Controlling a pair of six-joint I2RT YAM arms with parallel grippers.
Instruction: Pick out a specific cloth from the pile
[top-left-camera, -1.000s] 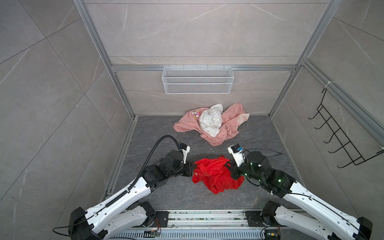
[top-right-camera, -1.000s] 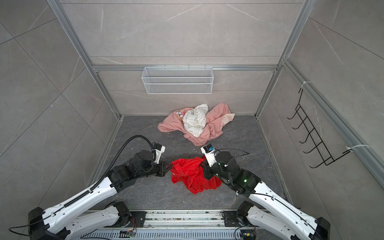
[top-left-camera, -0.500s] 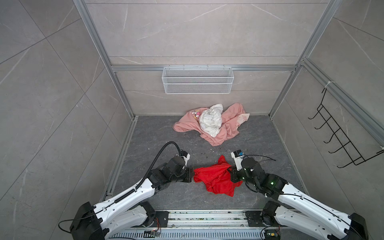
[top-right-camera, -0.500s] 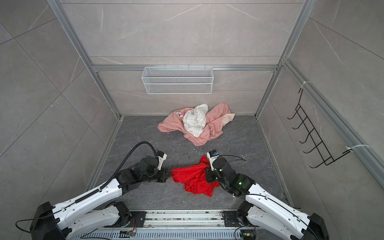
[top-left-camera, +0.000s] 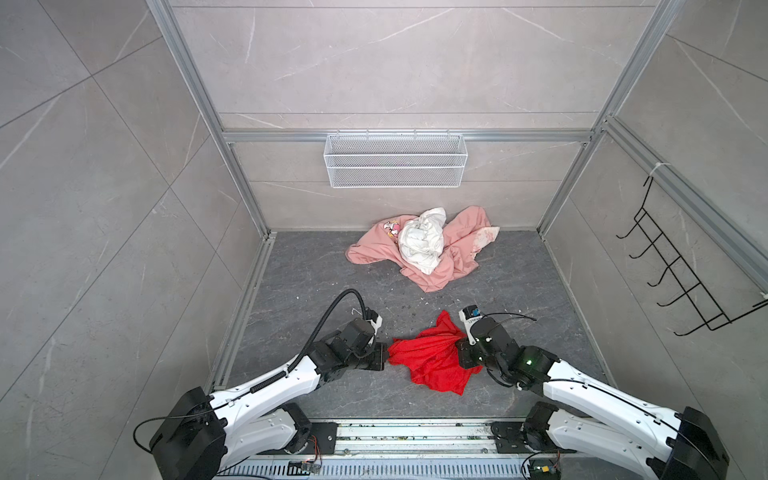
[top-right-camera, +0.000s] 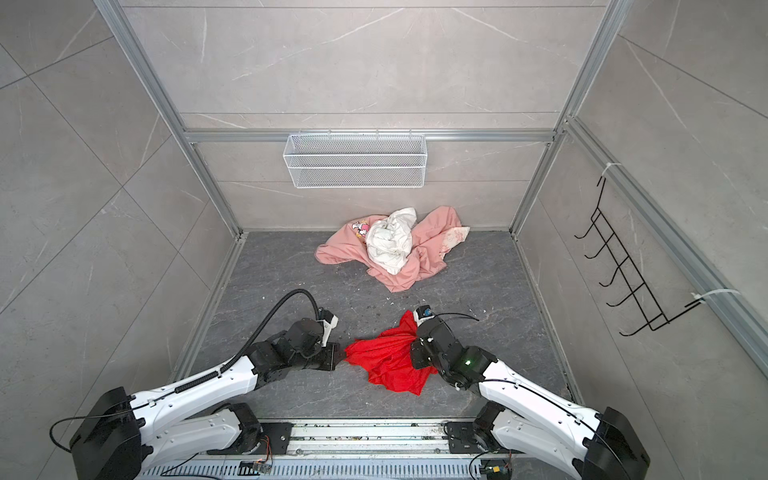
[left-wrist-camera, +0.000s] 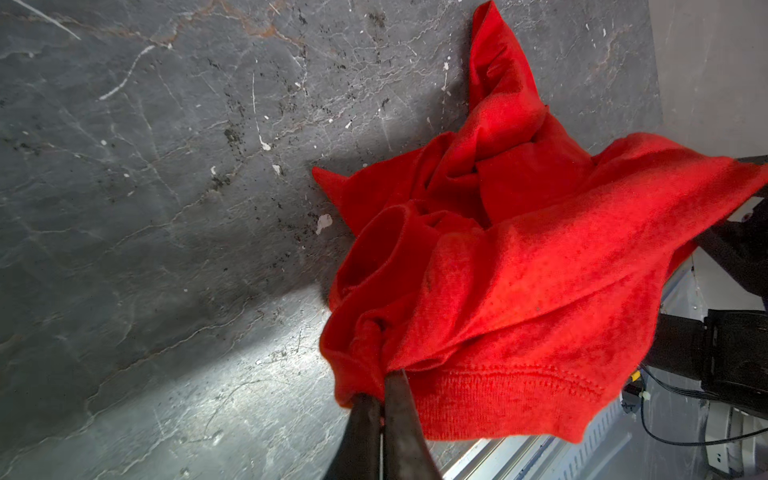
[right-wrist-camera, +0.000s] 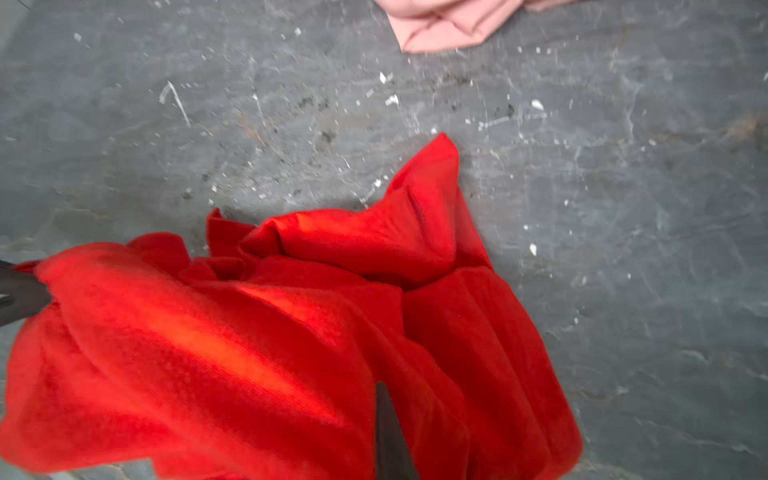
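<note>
The left tool (top-left-camera: 386, 360) is clenched on the red cloth (top-left-camera: 432, 361). In the left wrist view its two dark fingers (left-wrist-camera: 399, 415) meet tip to tip, with a bunched edge of the fabric pinched between them next to a stitched hem. The right tool (top-left-camera: 460, 351) is at the cloth's opposite side. Only one dark finger (right-wrist-camera: 388, 432) shows in the right wrist view, the rest being buried under folds. Creases fan out from that point, so it too is closed on the cloth.

The red cloth (top-right-camera: 386, 357) hangs between the two tools and touches both, with its upper part pulled into a sagging span from one grip to the other. A pointed corner of it lies on the dark grey tabletop (top-left-camera: 316, 274) on the far side of the span. A looser flap trails onto the tabletop on the near side, toward the arms' base rail.

Beyond the cloth and well apart from it sits the pile (top-left-camera: 453, 253). It is a salmon-pink garment (top-right-camera: 432, 241) with a small cartoon print, and a crumpled white cloth (top-right-camera: 390, 243) rests on top of it. A strip of bare, speckled tabletop separates the pile from the red cloth. Farther beyond the cloth, a white wire basket (top-left-camera: 395, 166) hangs on the back wall. To the cloth's right, a black hook rack (top-left-camera: 673, 266) is mounted on the side wall.
</note>
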